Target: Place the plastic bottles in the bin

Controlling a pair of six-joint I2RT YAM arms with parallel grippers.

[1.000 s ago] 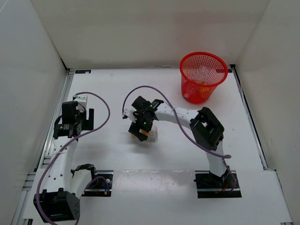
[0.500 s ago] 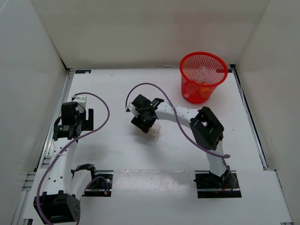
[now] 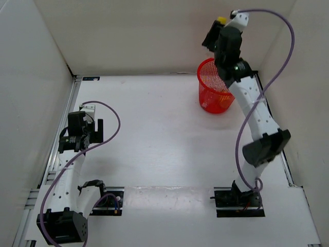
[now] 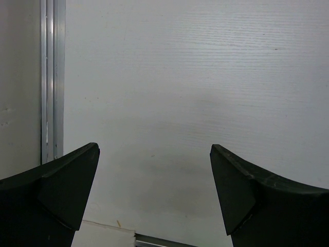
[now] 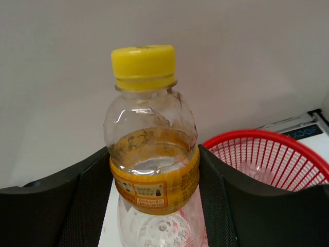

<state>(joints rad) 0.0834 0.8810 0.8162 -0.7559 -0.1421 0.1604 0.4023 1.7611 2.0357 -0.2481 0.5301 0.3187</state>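
A clear plastic bottle [image 5: 154, 170] with a yellow cap [image 5: 143, 66] and a yellow-orange label stands upright between the black fingers of my right gripper [image 5: 153, 154], which is shut on its label band. From above, the right gripper [image 3: 219, 32] is raised high over the back rim of the red mesh bin [image 3: 212, 98]; only the yellow cap [image 3: 221, 20] shows there. The bin [image 5: 288, 154] lies below and to the right of the bottle, with something clear inside it. My left gripper [image 4: 154, 195] hangs open over bare table at the left [image 3: 78, 138].
White walls close in the table on three sides; the bin stands in the back right corner near them. An aluminium rail [image 4: 52, 77] runs along the table's left edge beside the left gripper. Purple cables [image 3: 280, 46] loop off both arms.
My right gripper closed on the yellow-capped bottle at the table's middle, then the arm lifted and swung it to the back right, high over the bin. The left arm stayed put.
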